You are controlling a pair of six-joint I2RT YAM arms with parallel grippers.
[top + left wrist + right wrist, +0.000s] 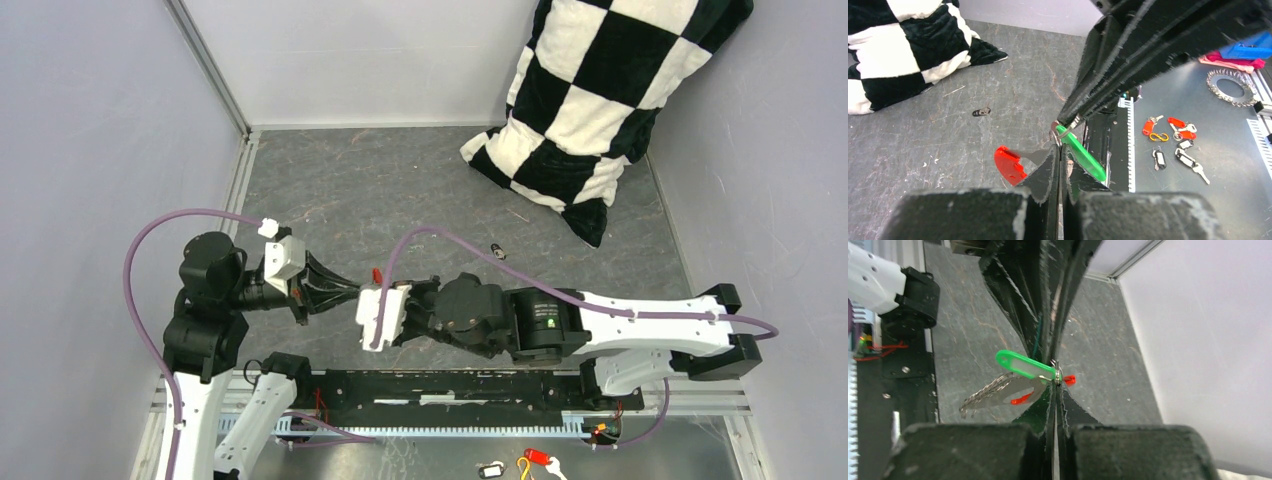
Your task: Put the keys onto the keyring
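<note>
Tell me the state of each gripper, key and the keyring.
left gripper: shut on the keyring
right gripper: shut on the keyring
keyring: held aloft, chain dangling
green key: aloft at the gripper tips
red key: aloft in the same bunch
dark metal key: lying loose, apart

I read no text, number or brand in any view.
Sticker (546, 318) on right arm (650, 335): white patch with green dot, print too small for me to read.
Green key (1024, 365): pale label window, no writing I can make out.
Black-framed tags (1160, 159) on metal plate (1228, 190) beside bench: white inserts, too small for me to tell if anything is written.
</note>
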